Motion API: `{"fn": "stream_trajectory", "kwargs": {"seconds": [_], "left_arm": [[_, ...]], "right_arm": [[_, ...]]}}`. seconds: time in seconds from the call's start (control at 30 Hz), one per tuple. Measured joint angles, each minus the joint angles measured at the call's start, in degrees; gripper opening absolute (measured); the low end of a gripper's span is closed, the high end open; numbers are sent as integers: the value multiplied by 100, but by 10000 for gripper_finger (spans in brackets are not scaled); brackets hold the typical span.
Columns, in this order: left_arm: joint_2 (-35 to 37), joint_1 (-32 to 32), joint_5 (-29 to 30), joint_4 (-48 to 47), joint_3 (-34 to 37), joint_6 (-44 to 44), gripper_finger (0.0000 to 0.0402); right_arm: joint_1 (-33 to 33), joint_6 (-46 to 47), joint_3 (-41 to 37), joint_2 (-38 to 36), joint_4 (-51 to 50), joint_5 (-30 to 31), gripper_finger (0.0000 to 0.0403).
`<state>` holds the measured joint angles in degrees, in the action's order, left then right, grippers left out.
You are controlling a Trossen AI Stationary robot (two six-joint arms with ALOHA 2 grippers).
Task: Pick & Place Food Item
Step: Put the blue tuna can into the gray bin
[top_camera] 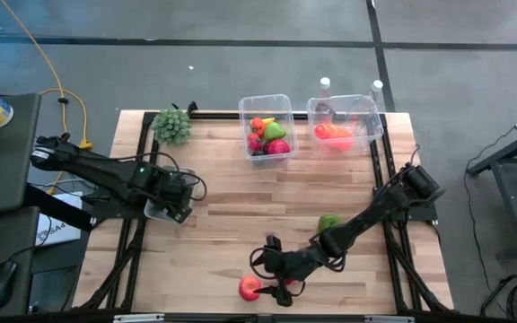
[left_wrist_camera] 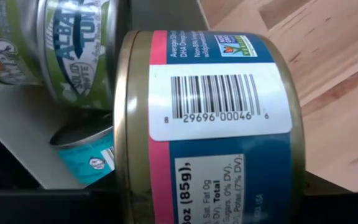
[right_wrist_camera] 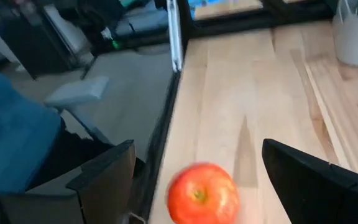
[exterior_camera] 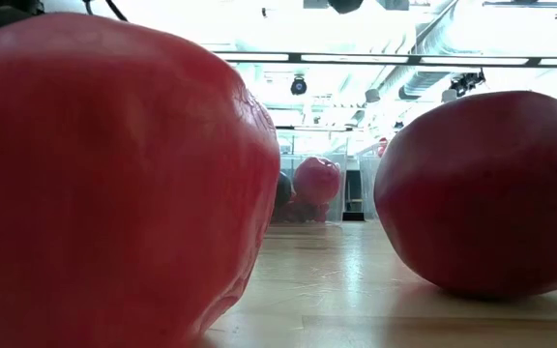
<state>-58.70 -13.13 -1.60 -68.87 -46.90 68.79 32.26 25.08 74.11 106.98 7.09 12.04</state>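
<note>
A red apple (top_camera: 249,287) rests on the wooden table near its near edge. In the right wrist view the apple (right_wrist_camera: 202,193) sits between my right gripper's (right_wrist_camera: 197,146) open fingers and touches neither. From the table's right, my right gripper (top_camera: 269,272) reaches low toward the apple. In the low view, the apple (exterior_camera: 95,174) and a second red fruit (exterior_camera: 482,193) loom close. My left gripper (top_camera: 173,205) hovers over a grey tray of cans at the table's left. A blue and pink labelled can (left_wrist_camera: 216,124) fills the left wrist view.
Two clear bins stand at the far edge: one (top_camera: 267,127) holds mixed fruit, the other (top_camera: 344,121) orange-red items. A green food item (top_camera: 328,222) lies by the right arm. A green leafy bunch (top_camera: 172,126) sits at the far left corner. More cans (left_wrist_camera: 73,50) lie in the tray.
</note>
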Motion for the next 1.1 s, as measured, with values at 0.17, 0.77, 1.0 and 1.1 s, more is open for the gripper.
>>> {"fn": "stream_trajectory", "kwargs": {"seconds": [0.17, 0.77, 1.0, 1.1], "left_arm": [[10, 215, 14, 40, 170, -132, 176], [-1, 695, 95, 77, 289, 284, 201], [-1, 974, -103, 38, 281, -70, 203], [-1, 1188, -63, 39, 272, -181, 202]], "right_arm": [[-34, 20, -5, 39, 87, -128, 339], [-12, -245, -5, 39, 263, -171, 339], [-10, -243, -5, 39, 267, -172, 339], [-10, -243, -5, 39, 267, -167, 339]]}}
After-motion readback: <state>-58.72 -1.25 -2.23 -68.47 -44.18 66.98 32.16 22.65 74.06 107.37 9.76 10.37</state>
